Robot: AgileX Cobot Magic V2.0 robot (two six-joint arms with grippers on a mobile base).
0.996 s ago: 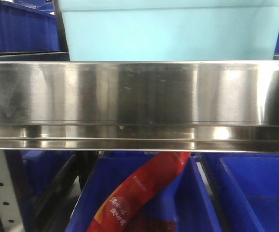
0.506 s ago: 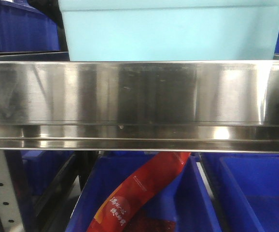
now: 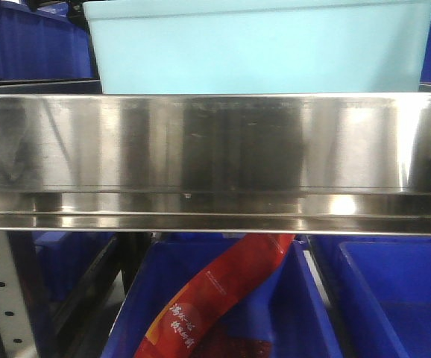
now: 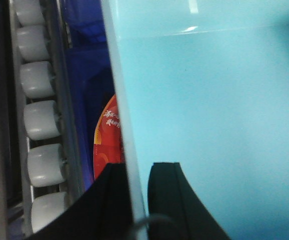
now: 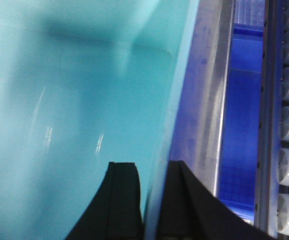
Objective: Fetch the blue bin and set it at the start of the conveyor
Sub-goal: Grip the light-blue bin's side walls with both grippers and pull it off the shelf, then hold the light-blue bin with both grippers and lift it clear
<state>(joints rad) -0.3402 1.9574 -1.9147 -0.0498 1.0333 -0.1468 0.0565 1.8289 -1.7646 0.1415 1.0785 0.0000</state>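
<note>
A: What takes up most of the front view?
B: A steel rail (image 3: 215, 149), running left to right. The bin (image 3: 260, 48) shows just above it, farther back. It is upright with its mouth up and its long axis left to right. The rail hides its base.
A: And below?
B: Blue crates (image 3: 383, 298); a red packet (image 3: 223, 291) lies in the middle one.
A: Grippers?
B: The left gripper (image 4: 139, 170) pinches the bin's wall, one finger inside, one outside. The right gripper (image 5: 149, 170) pinches it likewise.

Left pincer (image 4: 140, 165), right pincer (image 5: 150, 164) — black, curved
</note>
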